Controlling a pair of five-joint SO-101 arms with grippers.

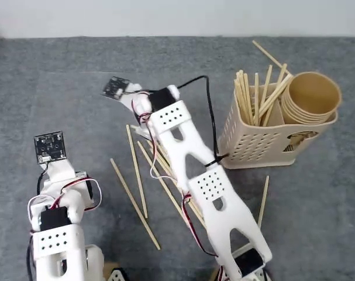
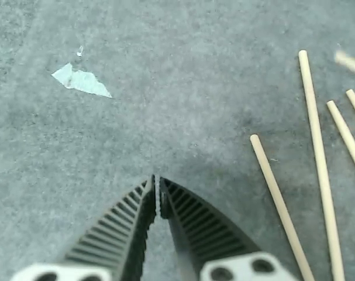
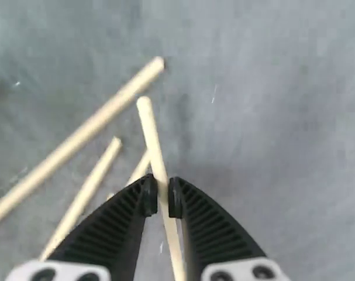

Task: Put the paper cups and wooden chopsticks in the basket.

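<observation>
Ribbed black right fingers point(image 3: 130, 218) pinch round wooden chopstick point(image 3: 151, 137).

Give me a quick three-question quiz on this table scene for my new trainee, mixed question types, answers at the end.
1. True or false: the paper cups sit stacked inside the basket.
2. What do the right fingers pinch? A) a chopstick B) a cup C) nothing
3. Fill in: the left fingers are ____ (open or shut).
Key: 1 true; 2 A; 3 shut.
</observation>
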